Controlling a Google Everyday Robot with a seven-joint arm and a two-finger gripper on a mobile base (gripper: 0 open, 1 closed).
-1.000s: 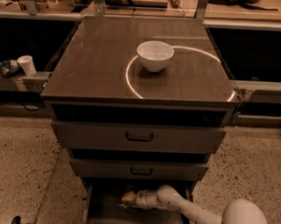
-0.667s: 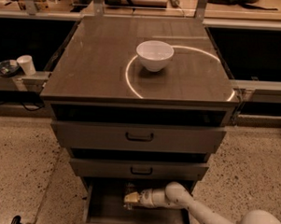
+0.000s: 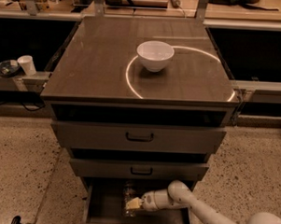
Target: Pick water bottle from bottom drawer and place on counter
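The bottom drawer (image 3: pixel 96 210) stands pulled open at the foot of the cabinet, its inside dark. The water bottle (image 3: pixel 129 193) lies in it, clear and crinkled, running front to back near the middle. My gripper (image 3: pixel 132 203) reaches in from the right on a white arm, with its yellowish fingertips at the near end of the bottle. The counter (image 3: pixel 100 60) is the glossy dark brown top with a bright curved reflection.
A white bowl (image 3: pixel 155 55) sits on the counter, right of centre toward the back. Two wider drawers with black handles (image 3: pixel 140 137) are partly open above the bottom one. A white paper cup (image 3: pixel 26 64) stands on a ledge at the left. Speckled floor surrounds the cabinet.
The arm has moved to the right and up, with the gripper staying at the bottle. The bottle, bowl and drawers have not visibly moved.
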